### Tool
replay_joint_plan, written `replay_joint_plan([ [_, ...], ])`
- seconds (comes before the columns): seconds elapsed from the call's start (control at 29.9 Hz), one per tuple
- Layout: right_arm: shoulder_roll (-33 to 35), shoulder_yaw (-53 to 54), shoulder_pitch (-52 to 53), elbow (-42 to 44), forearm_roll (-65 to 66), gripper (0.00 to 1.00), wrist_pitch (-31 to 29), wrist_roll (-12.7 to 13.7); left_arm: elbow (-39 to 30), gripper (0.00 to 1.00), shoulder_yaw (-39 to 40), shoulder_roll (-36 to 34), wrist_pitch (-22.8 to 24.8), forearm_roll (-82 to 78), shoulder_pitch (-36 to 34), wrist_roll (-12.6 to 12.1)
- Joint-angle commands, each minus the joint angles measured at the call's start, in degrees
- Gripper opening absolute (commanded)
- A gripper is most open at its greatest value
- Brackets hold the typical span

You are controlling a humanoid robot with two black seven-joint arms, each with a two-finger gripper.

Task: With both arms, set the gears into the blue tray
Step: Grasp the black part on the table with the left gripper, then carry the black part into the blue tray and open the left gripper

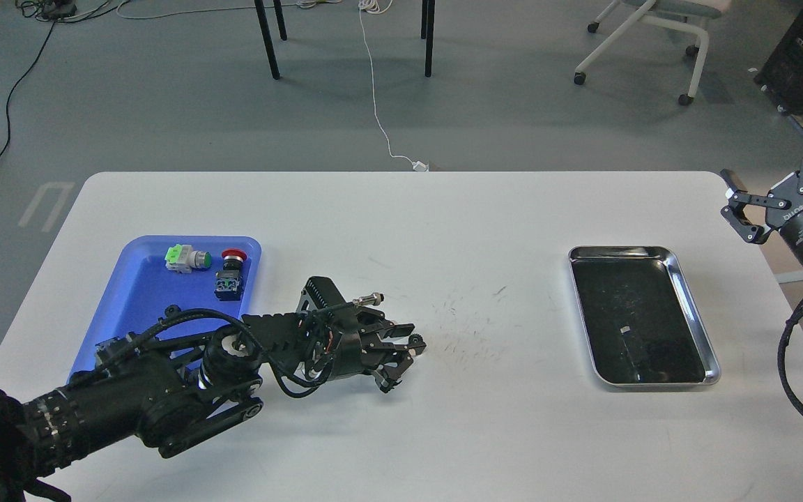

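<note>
A large white rectangular worktop (401, 432) with rounded corners is seen, and the shallow blue plastic tray (140, 293) with a raised rim is set on it at the left. Well to the right of the blue tray a shiny steel tray with a dark bottom (680, 279) is laid. The black jointed left arm (157, 390) is stretched low across the near edge of the blue tray, and its end effector (405, 352) is held just right of that tray, the fingers drawn close on a tiny black toothed gear (415, 341). The right end effector (771, 185) is raised far to the right of the blue tray, fingers spread wide and holding nothing. At the far end of the blue tray a green-capped push-button switch (189, 259) and a red-capped one (233, 259) are seen.
</note>
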State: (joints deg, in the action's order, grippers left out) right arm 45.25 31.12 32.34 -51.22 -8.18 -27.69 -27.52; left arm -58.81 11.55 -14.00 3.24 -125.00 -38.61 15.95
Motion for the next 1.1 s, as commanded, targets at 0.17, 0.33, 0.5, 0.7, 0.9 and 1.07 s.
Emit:
replay_joint_plan([
  [0.17, 0.2, 1.3, 0.0, -0.1, 0.1, 0.98, 0.0, 0.0, -2.3, 0.10, 1.4, -1.5, -0.2, 0.0, -0.2, -0.1],
  [0.33, 0.5, 1.3, 0.1, 0.1, 0.1, 0.98, -0.1, 0.0, -10.4, 0.11, 6.4, -12.2, -0.3, 0.0, -0.2, 0.6],
  [0.5, 0.1, 1.5, 0.4, 0.2, 0.2, 0.98, -0.2, 0.0, -11.9, 0.12, 5.8, -26.0, -6.3, 0.0, 0.0, 2.2],
  [0.7, -0.5, 1.5, 1.0, 0.1, 0.2, 0.98, 0.2, 0.0, -5.0, 0.12, 5.8, -34.5, -7.6, 6.0, 1.2, 4.4],
  [0.9, -1.0, 1.5, 1.2, -0.3, 0.2, 0.98, 0.2, 0.0, 8.9, 0.12, 5.7, -33.4, -7.8, 12.6, 2.9, 7.0],
  [1.07, -0.3, 1.6, 1.2, -0.3, 0.2, 0.98, 0.0, 0.0, 16.6, 0.15, 5.7, -29.7, -7.8, 13.3, 3.2, 7.0],
])
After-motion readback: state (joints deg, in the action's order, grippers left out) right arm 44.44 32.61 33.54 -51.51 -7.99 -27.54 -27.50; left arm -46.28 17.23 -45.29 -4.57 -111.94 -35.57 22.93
